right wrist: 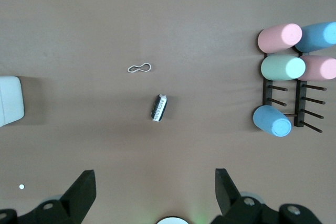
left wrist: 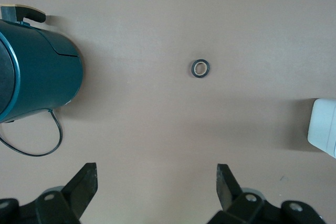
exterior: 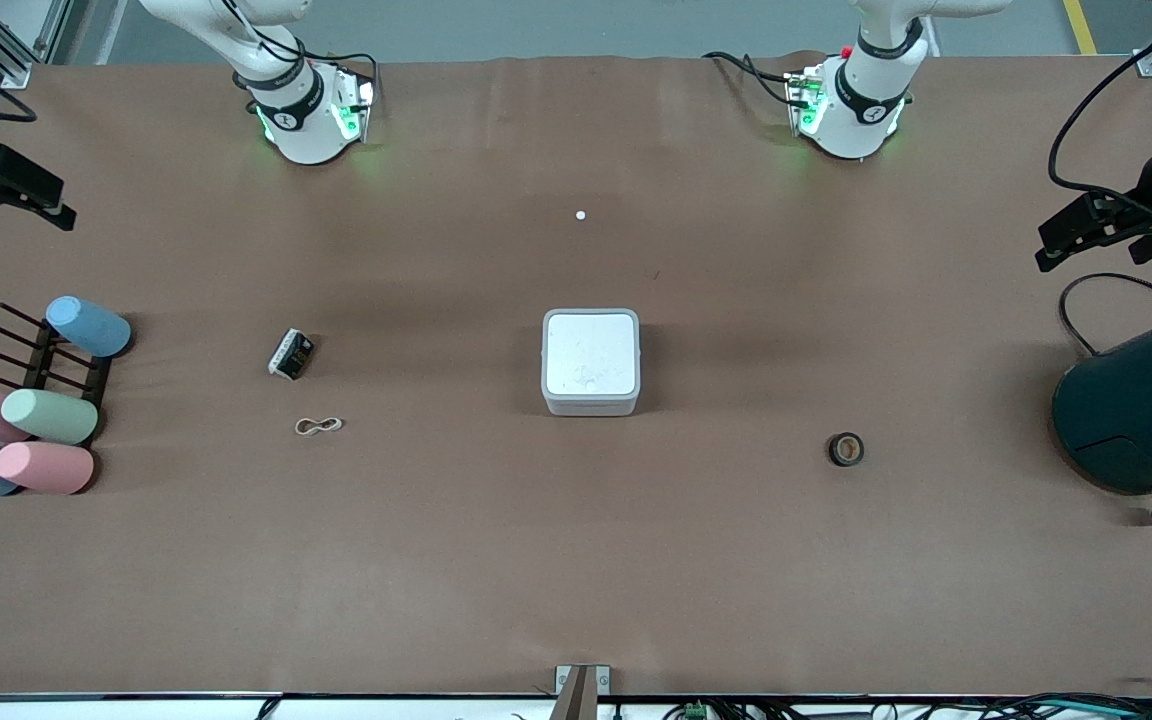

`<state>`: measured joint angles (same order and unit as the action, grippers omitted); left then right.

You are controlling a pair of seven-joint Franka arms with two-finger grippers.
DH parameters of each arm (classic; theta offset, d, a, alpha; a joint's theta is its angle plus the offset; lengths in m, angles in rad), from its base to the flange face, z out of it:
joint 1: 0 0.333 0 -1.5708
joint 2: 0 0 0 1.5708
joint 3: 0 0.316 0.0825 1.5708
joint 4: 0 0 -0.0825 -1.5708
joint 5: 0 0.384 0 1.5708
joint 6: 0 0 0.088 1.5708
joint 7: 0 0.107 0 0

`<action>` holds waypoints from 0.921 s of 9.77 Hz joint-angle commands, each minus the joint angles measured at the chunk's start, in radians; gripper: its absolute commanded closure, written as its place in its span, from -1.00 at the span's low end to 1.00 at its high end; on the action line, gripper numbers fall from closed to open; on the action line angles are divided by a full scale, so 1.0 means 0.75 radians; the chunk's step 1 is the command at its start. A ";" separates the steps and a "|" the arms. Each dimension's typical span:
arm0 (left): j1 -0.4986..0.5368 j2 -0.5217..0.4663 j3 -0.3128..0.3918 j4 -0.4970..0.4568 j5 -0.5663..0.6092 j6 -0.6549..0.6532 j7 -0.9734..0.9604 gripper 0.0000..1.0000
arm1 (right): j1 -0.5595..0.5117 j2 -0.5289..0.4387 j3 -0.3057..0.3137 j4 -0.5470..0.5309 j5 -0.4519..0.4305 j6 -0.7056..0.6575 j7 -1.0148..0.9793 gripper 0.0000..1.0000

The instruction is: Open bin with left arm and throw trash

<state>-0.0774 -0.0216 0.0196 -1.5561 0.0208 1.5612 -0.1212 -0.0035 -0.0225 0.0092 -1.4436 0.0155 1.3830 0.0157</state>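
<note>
Front view, near to far: tape roll [exterior: 846, 449], rubber band [exterior: 319, 426], bin [exterior: 590, 362] mid-desk with lid down, little box [exterior: 290, 354]. Left gripper [left wrist: 156, 184] over the desk's left-arm end, right gripper [right wrist: 152, 184] over the other; both wide open, empty. Left should catch the lid's edge and lift it fully first.

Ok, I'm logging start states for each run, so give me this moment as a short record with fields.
bin: bin mid-table, white lid shut
trash: little box and rubber band toward the right arm's end; tape roll toward the left arm's end; none binned
left hand: left hand open, holding nothing, up over bare table near the teal cylinder
right hand: right hand open, holding nothing, up over bare table near the cup rack
other: tiny white dot between the arm bases
</note>
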 commanded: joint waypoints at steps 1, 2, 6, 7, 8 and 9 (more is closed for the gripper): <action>0.019 0.006 -0.006 0.007 0.001 0.006 0.016 -1.00 | 0.013 -0.023 0.002 -0.018 -0.017 -0.013 0.018 -0.99; 0.011 0.012 -0.006 0.007 0.001 0.005 0.004 -1.00 | 0.015 -0.021 0.002 -0.022 -0.017 -0.013 0.020 -0.99; -0.087 0.185 -0.173 0.029 -0.021 -0.006 -0.024 0.48 | 0.039 0.050 0.004 -0.297 0.012 0.277 0.040 -0.99; -0.123 0.326 -0.236 0.050 -0.086 0.061 -0.045 0.82 | 0.039 0.065 0.004 -0.440 0.044 0.445 0.043 -0.99; -0.191 0.459 -0.275 0.101 -0.095 0.210 -0.096 1.00 | 0.039 0.085 0.002 -0.559 0.067 0.589 0.043 -0.99; -0.284 0.586 -0.284 0.166 -0.101 0.351 -0.171 1.00 | 0.039 0.110 0.002 -0.706 0.069 0.766 0.041 -0.99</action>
<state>-0.2237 0.2736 -0.1834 -1.5443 -0.0430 1.7565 -0.1978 0.0264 0.0788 0.0124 -1.8255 0.0428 1.8316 0.0327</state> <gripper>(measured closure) 0.626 0.000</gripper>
